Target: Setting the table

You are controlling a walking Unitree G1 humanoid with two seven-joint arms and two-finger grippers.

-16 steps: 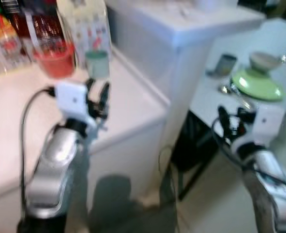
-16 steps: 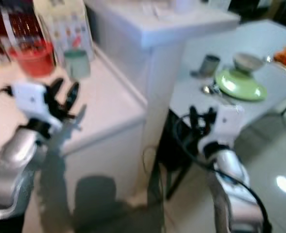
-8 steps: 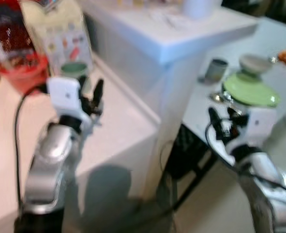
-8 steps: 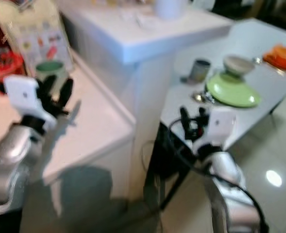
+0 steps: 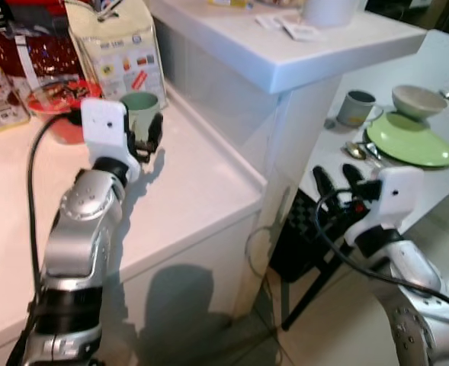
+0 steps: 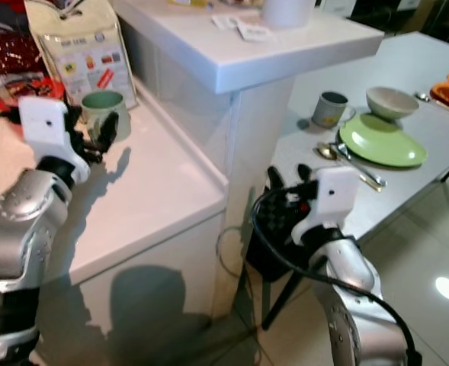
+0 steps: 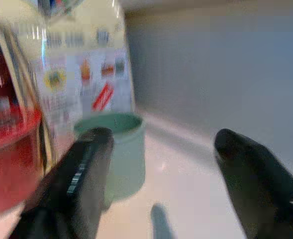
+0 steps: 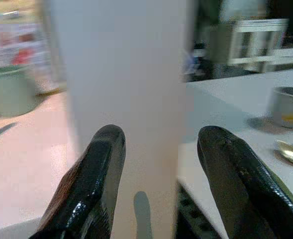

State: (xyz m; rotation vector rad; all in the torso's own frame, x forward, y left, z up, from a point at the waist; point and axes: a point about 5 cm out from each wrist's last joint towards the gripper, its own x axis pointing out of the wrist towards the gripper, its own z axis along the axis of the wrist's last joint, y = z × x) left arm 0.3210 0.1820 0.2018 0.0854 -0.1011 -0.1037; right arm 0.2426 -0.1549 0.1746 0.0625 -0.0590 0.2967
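- The left gripper [image 7: 161,164], fingers spread, hovers just before the green mug [image 5: 140,108] on the white counter [image 5: 194,191].
- The right gripper [image 8: 161,164], fingers parted and empty, hangs beside the dining table [image 6: 407,114].

White counter [image 5: 201,183], raised ledge [image 5: 285,53], glossy floor [image 6: 430,252]

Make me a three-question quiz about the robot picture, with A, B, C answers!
1. Where is the green cup?
A. on the white counter
B. on the floor
C. on the green plate

2. What colour is the plate on the table?
A. red
B. green
C. black

3. How is the left tool?
A. shut on the cup
B. shut on a spoon
C. open

Answers: 1 A, the cup stands on the counter beside a printed bag. 2 B, the plate is light green. 3 C, its fingers stand apart in front of the cup.
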